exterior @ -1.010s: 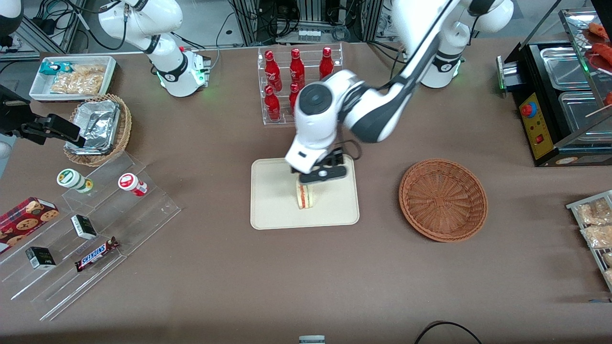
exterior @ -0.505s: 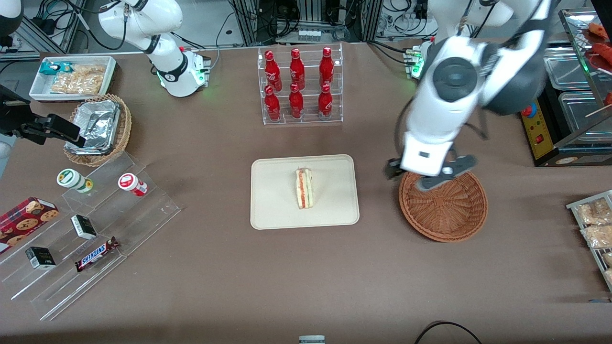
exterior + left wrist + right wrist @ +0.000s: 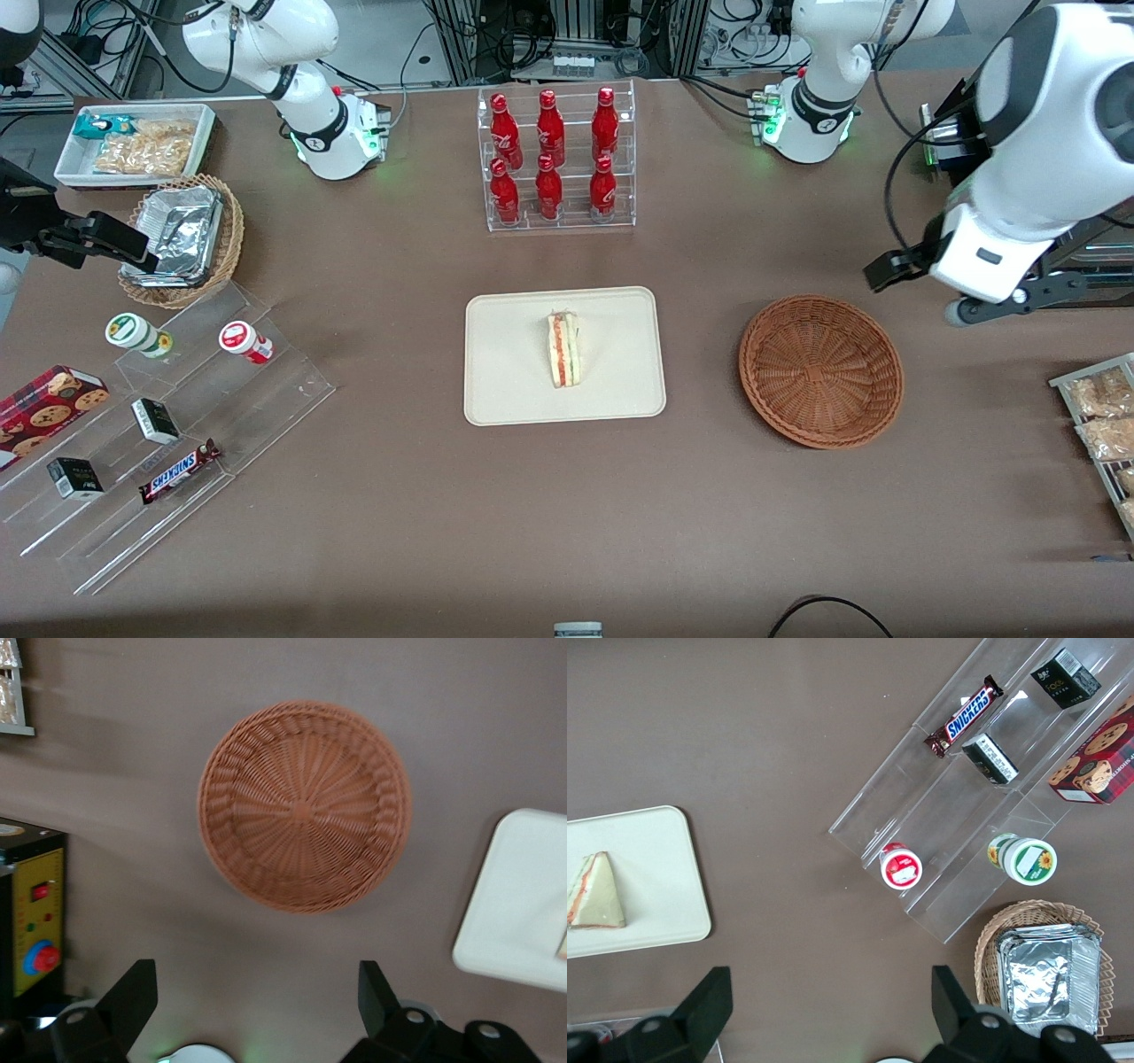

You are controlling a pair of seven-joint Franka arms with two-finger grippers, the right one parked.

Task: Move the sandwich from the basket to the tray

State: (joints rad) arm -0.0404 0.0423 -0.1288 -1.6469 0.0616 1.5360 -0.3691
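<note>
1. The claw [image 3: 257, 1010] hangs empty with fingers [image 3: 133, 992] spread wide, high above the desk [image 3: 443, 532] at the working arm's end, beside the bare basket [image 3: 821, 370].
2. The sandwich [image 3: 564, 349], a pale wedge striped red and green, lies on the tray [image 3: 505, 372].
3. A bar [image 3: 964, 716] reads "SNICKERS".

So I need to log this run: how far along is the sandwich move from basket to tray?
It looks finished. The sandwich stands on its edge on the tray, and the basket holds nothing. The gripper hangs above the table toward the working arm's end, away from the tray, jaws open and holding nothing. Nothing seems left, except perhaps parking the arm.
</note>
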